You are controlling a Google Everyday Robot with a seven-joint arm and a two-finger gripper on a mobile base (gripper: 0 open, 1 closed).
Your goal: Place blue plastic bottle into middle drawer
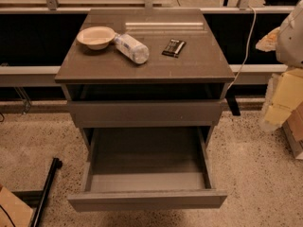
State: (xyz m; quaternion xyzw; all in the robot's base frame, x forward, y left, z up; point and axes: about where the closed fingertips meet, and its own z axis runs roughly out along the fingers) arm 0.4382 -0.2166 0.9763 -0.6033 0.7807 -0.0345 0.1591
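The blue plastic bottle point(131, 47) lies on its side on the cabinet top, cap end toward the cream bowl point(96, 36) and touching or nearly touching it. The middle drawer point(147, 198) is pulled out wide below, its flat grey floor bare. My gripper point(272, 39) shows only as pale shapes at the right edge, off the cabinet's right side and well apart from the bottle. It holds nothing that I can see.
A small black packet point(174, 47) lies right of the bottle. A shallower closed drawer front point(144, 112) sits above the open drawer. A white cable point(247, 41) hangs at the right. A black bar point(47, 186) lies on the speckled floor at the left.
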